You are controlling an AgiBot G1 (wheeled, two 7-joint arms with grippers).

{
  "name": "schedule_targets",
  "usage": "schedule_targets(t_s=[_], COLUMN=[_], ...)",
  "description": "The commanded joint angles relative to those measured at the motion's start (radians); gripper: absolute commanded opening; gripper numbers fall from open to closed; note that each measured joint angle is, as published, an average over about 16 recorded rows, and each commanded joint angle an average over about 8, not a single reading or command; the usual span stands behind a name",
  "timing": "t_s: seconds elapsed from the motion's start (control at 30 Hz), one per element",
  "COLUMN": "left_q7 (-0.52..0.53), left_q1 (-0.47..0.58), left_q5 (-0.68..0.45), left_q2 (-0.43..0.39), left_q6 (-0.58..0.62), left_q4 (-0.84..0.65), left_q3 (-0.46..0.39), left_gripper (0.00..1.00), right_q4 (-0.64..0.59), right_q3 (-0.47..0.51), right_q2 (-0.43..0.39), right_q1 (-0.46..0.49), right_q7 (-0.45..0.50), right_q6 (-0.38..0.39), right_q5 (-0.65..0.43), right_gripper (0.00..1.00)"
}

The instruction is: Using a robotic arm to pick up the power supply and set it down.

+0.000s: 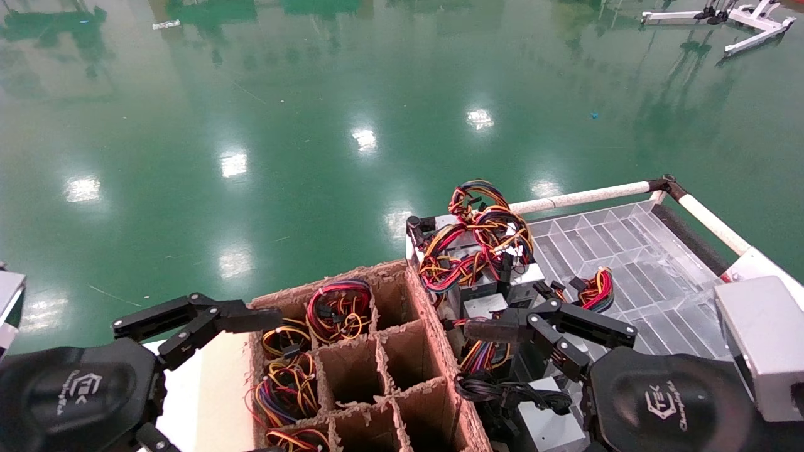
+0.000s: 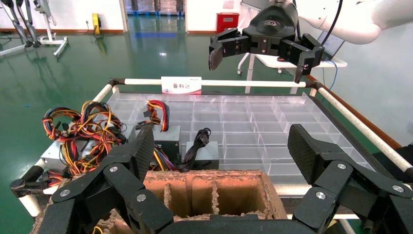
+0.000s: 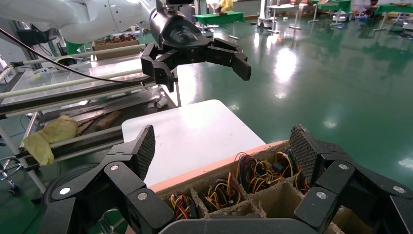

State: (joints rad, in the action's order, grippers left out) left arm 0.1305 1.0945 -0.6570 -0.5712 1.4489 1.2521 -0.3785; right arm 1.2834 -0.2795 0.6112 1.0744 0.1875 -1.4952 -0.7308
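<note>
The power supply (image 2: 168,135) is a small grey box on the clear tray (image 2: 253,122), with a mostly red wire bundle (image 2: 158,113) coiled on top. In the head view only that red bundle (image 1: 597,290) shows, just beyond my right gripper (image 1: 546,326). That gripper hangs open and empty above the tray's near left part, apart from the box. My left gripper (image 1: 207,314) is open too, hovering at the left edge of the divided cardboard box (image 1: 440,342). Each wrist view shows its own wide, empty fingers and the other gripper (image 2: 265,46) (image 3: 199,58) farther off.
Several cardboard cells hold wire bundles (image 1: 339,307); the middle ones are empty. More grey boxes with orange-yellow wires (image 1: 477,242) crowd the tray's far left corner, and a box with a black cord (image 2: 199,151) sits nearer. A white table (image 3: 195,131) lies left of the cardboard box.
</note>
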Motion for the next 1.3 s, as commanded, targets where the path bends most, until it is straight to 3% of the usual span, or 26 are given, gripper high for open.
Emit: schedule_targets(t_s=[0.03,0.6,0.77,1.0,1.3], left_q7=[0.0,0.0,0.0,0.0,0.0], left_q1=[0.0,0.0,0.0,0.0,0.0], left_q5=[0.0,0.0,0.0,0.0,0.0], left_q2=[0.0,0.0,0.0,0.0,0.0], left_q6=[0.0,0.0,0.0,0.0,0.0], left_q4=[0.0,0.0,0.0,0.0,0.0], left_q3=[0.0,0.0,0.0,0.0,0.0], left_gripper=[0.0,0.0,0.0,0.0,0.0], right_q4=[0.0,-0.001,-0.011,-0.09,-0.28], right_q3=[0.0,-0.001,-0.023,-0.101,-0.224], right_q2=[0.0,0.001,0.029,0.148,0.368], right_q1=[0.0,0.0,0.015,0.107,0.302], right_q7=[0.0,-0.002,-0.015,-0.061,-0.193], right_q6=[0.0,0.003,0.037,0.119,0.214], right_q5=[0.0,-0.003,-0.062,-0.245,-0.513], right_gripper=[1.0,1.0,1.0,1.0,1.0])
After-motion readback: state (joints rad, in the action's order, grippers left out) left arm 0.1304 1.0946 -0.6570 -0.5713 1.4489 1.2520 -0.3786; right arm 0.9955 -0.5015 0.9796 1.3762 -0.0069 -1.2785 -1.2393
